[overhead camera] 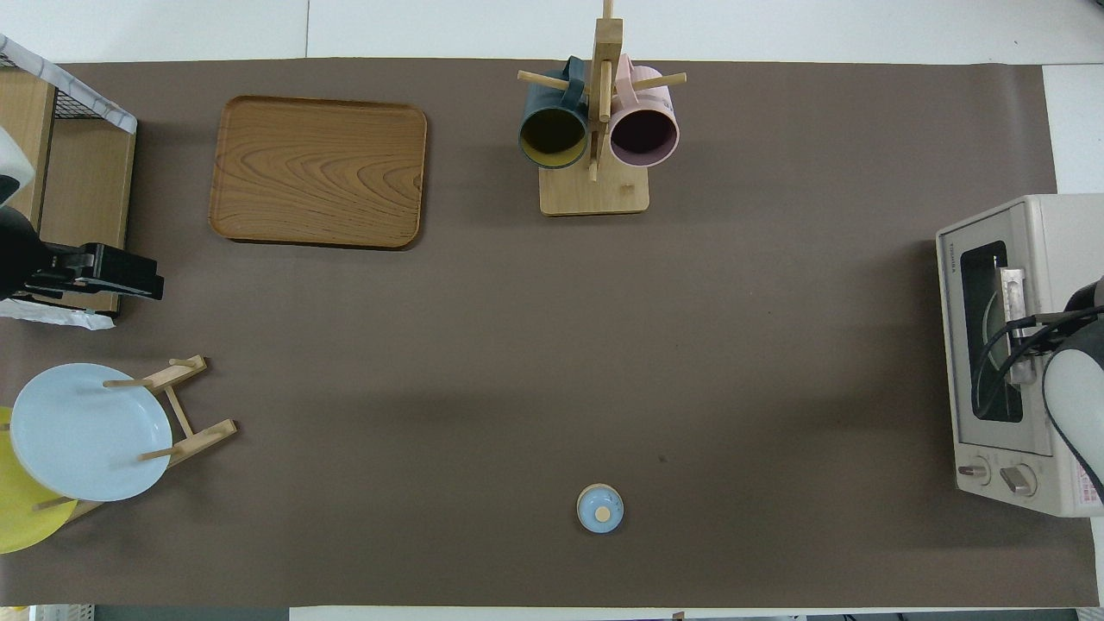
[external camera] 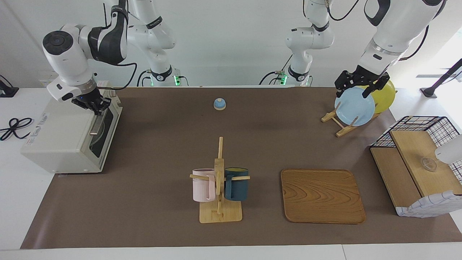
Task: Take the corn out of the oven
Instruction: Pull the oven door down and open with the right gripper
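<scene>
The cream-white oven (external camera: 61, 137) stands at the right arm's end of the table, and it also shows in the overhead view (overhead camera: 1061, 259). Its glass door is closed. The corn does not show in either view. My right gripper (external camera: 94, 108) is at the end of the metal door handle (external camera: 96, 125) nearer to the robots. In the overhead view the right arm's wrist covers part of the handle (overhead camera: 1011, 297). My left gripper (external camera: 357, 88) is open and empty, up in the air near the plate rack at the left arm's end.
A blue plate (external camera: 355, 106) and a yellow plate (external camera: 386, 95) stand in a wooden rack. A black wire basket (external camera: 422, 122) with a wooden shelf stands beside them. A wooden tray (external camera: 321, 195), a mug rack (external camera: 219, 180) and a small blue bell (external camera: 219, 104) occupy the middle.
</scene>
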